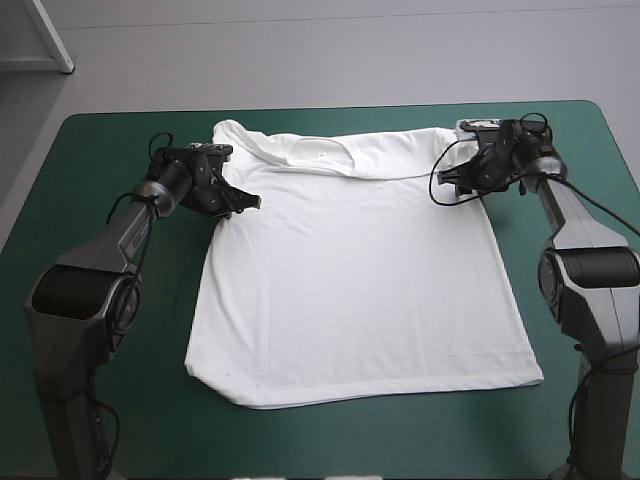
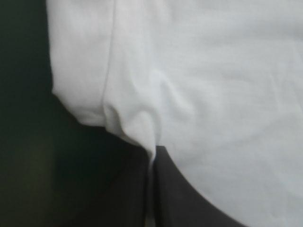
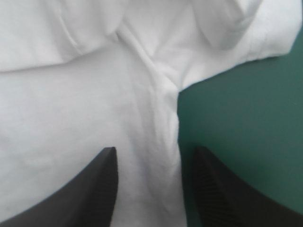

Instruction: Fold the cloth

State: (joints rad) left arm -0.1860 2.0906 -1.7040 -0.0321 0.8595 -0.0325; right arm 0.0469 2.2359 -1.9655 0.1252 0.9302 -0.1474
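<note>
1. Tabletop [image 1: 90, 380], teal-green cover: carries one item, listed here from the near edge to the far edge.
2. T-shirt [image 1: 360, 290], white, short-sleeved: spread flat at the middle of the tabletop. Its hem [image 1: 380, 392] lies nearest the robot and is slightly rumpled at the left corner.
3. Left claw [image 1: 243, 203]: at the T-shirt's left side edge, just below the sleeve. Its black fingers [image 2: 189, 203] are closed to a point, with a fold of white cloth nipped between the tips.
4. Right claw [image 1: 452, 186]: at the right side edge, below the other sleeve. Its fingers [image 3: 94, 189] stand apart and straddle the cloth's edge, one over the T-shirt, one over bare cover; nothing is gripped.
5. Collar [image 1: 322, 153]: the farthest part, toward the tabletop's far edge, with creased shoulders on either side.
</note>
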